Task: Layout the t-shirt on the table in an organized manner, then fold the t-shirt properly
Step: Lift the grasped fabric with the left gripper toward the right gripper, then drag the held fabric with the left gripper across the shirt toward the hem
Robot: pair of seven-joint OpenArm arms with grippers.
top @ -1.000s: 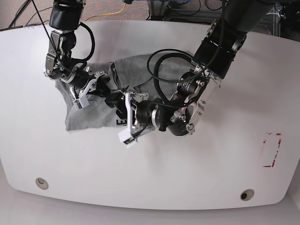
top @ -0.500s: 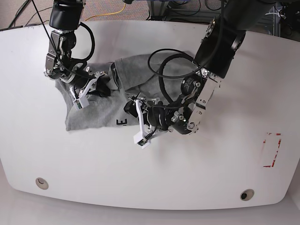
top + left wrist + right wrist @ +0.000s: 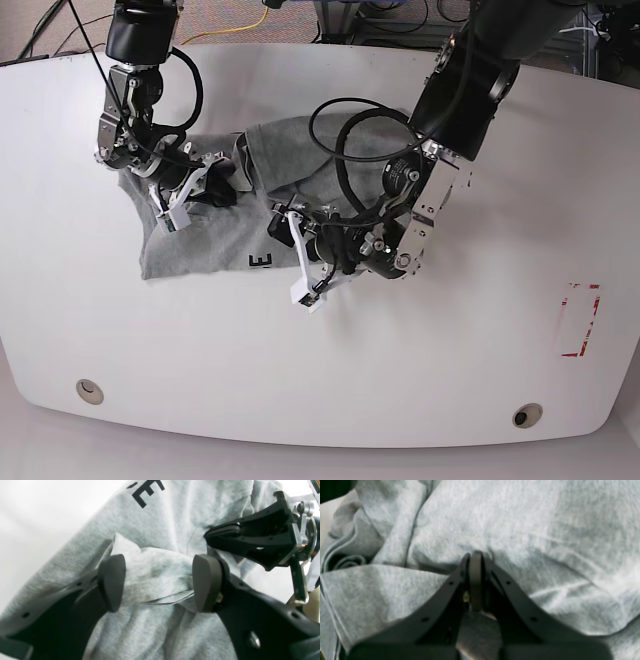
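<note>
Lying bunched on the far-left part of the table (image 3: 330,380), the t-shirt (image 3: 195,245) is a heather-grey heap of overlapping folds, with a flatter panel spreading toward the near left and a rumpled ridge running right along its far edge. Dark block lettering (image 3: 147,491) shows on the near edge of the flat panel, just beside the left gripper in the base view. In the left wrist view a pale raised fold of cloth sits between that gripper's 2 pads.

The left gripper (image 3: 158,582) reaches in low from the right, its arm bent down from the far right corner of the scene; its jaws stand spread wide, the fold between them but not pinched. The right gripper (image 3: 475,565) comes down from the far left, its forearm angled toward the shirt's far-left folds. Its jaws are pressed together, and its tip sits at a crease in the fabric; whether any cloth is caught between the pads I cannot tell.

A red tape outline (image 3: 578,320) lies well apart at the near right.
</note>
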